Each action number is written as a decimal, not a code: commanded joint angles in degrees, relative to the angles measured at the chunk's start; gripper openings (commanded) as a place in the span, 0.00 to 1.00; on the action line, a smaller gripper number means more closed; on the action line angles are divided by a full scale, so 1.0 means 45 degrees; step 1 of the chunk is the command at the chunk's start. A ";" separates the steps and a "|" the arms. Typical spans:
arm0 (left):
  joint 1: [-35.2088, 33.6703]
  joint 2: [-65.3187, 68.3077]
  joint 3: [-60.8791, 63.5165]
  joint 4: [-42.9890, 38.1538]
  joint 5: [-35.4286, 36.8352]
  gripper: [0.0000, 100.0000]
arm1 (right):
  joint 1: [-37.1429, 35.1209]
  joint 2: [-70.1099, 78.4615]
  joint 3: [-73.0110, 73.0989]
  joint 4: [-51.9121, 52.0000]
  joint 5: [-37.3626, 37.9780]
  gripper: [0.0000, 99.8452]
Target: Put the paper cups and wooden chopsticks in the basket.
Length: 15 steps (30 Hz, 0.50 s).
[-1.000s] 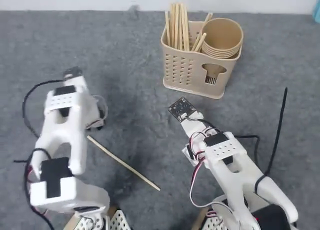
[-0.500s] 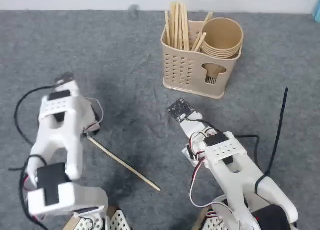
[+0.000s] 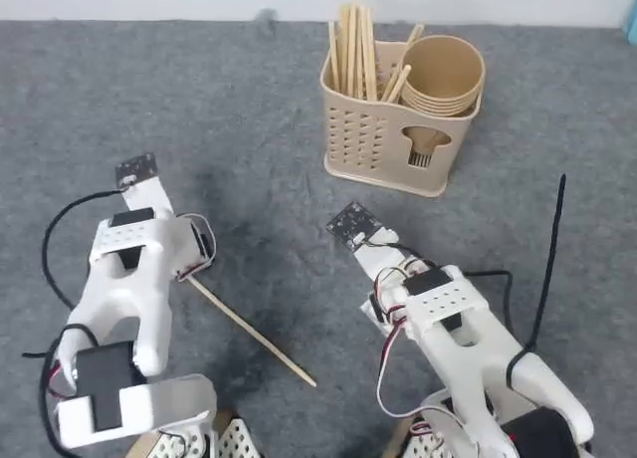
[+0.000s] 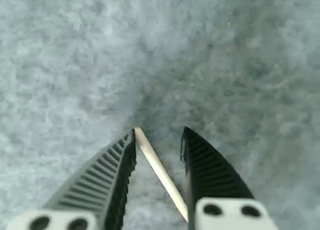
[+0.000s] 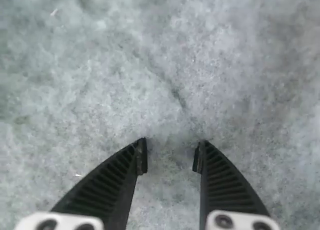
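Note:
A single wooden chopstick (image 3: pixel 251 331) lies on the grey carpet at the front left, slanting toward the front. My left gripper (image 4: pixel 157 138) is open over its far end, and the chopstick (image 4: pixel 159 170) runs between the two fingers. The beige basket (image 3: pixel 373 144) stands at the back centre. It holds a stack of paper cups (image 3: pixel 443 73) and several upright chopsticks (image 3: pixel 354 52). My right gripper (image 5: pixel 170 155) is open just above bare carpet in front of the basket, with nothing between its fingers.
Grey carpet (image 3: pixel 249 129) covers the whole table. Black cables (image 3: pixel 545 269) trail from the right arm. The left arm's body (image 3: pixel 124 299) stands to the left of the lone chopstick.
The left arm has swung and lowered so its open fingers now straddle the chopstick's far end. The chopstick has shifted slightly. The right arm has barely moved.

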 commanded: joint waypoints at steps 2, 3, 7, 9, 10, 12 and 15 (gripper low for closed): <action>0.0684 0.0137 -0.0440 -0.0215 0.0078 0.02 | -0.0166 -0.0479 0.0000 0.0107 0.0156 0.16; 0.0762 0.0254 -0.0557 -0.0195 0.0059 0.00 | -0.0166 -0.0479 0.0000 0.0107 0.0156 0.16; 0.1055 0.0430 -0.0791 -0.0195 0.0059 0.01 | -0.0147 -0.0479 0.0000 0.0068 0.0156 0.16; 0.1289 0.0430 -0.0967 -0.0156 0.0059 0.01 | -0.0107 -0.0479 0.0000 0.0010 0.0137 0.16; 0.1387 0.0430 -0.1123 -0.0117 0.0059 0.01 | -0.0107 -0.0479 0.0000 0.0010 0.0137 0.16; 0.1524 0.0430 -0.1670 0.0234 0.0059 0.01 | -0.0107 -0.0479 0.0000 -0.0010 0.0137 0.16; 0.1563 0.0430 -0.3018 0.1250 0.0059 0.01 | -0.0107 -0.0479 0.0000 -0.0010 0.0156 0.16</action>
